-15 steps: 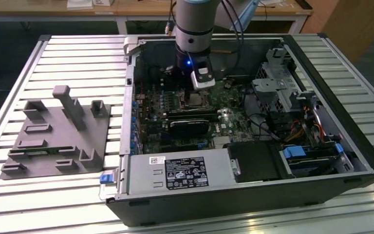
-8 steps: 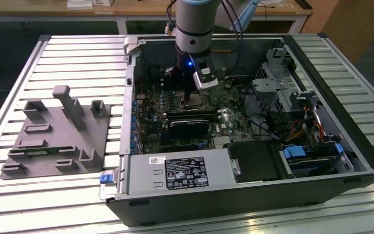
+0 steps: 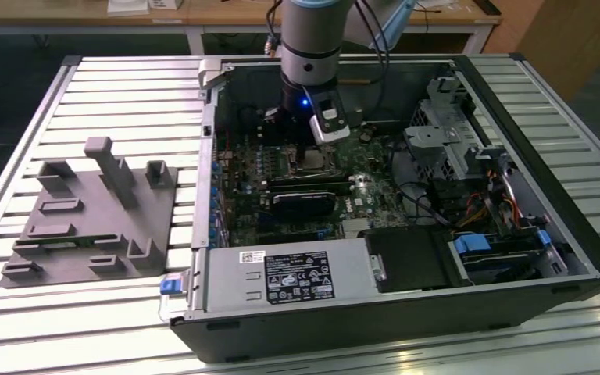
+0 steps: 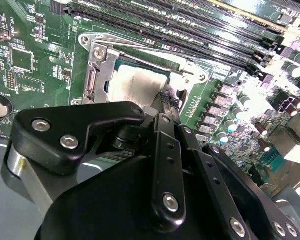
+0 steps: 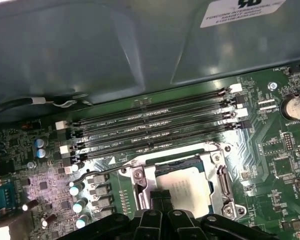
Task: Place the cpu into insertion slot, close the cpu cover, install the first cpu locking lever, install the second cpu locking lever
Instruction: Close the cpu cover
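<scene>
arm vertical, wrist pointing straight down. gripper fingers pressed together in the second wrist view.

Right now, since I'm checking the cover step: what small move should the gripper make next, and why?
Probably press gently down. The shut gripper is at the cpu cover's edge, the cpu already lies in the insertion slot, and the cover seems down over it.

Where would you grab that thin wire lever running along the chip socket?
Probably at the locking lever's free end, which appears to jut past the cpu cover's corner over the board. Come from above: the rest of the wire lies low between the cover and the memory slots, leaving little room.
</scene>
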### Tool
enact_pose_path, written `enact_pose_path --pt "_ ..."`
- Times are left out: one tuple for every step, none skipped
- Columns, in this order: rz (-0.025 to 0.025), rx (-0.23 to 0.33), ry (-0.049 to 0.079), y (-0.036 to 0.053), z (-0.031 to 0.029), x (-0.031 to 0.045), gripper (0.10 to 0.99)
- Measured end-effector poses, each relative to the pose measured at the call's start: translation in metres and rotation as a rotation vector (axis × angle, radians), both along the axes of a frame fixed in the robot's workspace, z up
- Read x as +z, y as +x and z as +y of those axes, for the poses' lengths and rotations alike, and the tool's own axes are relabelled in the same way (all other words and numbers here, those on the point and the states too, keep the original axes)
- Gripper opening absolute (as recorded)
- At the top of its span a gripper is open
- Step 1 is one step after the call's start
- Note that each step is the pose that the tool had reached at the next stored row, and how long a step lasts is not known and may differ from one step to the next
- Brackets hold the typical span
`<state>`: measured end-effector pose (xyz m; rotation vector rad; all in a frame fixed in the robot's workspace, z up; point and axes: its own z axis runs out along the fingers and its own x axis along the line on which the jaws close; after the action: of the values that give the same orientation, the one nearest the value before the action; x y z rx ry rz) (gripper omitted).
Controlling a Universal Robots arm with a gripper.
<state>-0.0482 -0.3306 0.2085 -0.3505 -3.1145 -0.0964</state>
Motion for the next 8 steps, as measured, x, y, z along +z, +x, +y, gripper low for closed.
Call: enact_pose_path --pt "-0.0062 0.000 0.000 -0.0003 0.0000 -0.0002 0.106" --pt "-0.0116 0.000 0.000 -0.0007 0.0000 -0.0005 0.106" --pt "-0.0155 0.000 0.001 -0.0014 0.0000 -0.0007 0.106" --pt "-0.0176 0.000 0.001 -0.0025 0.0000 -0.0009 0.106" --pt "-0.0185 0.000 0.001 -0.0033 0.0000 -0.0011 0.106" --pt "-0.0192 0.001 0.001 -0.0041 0.0000 -0.0013 0.106" --pt "-0.0201 0.001 0.001 -0.0052 0.0000 -0.0017 0.106" --pt "-0.0216 0.001 0.001 -0.0064 0.0000 -0.0022 0.106"
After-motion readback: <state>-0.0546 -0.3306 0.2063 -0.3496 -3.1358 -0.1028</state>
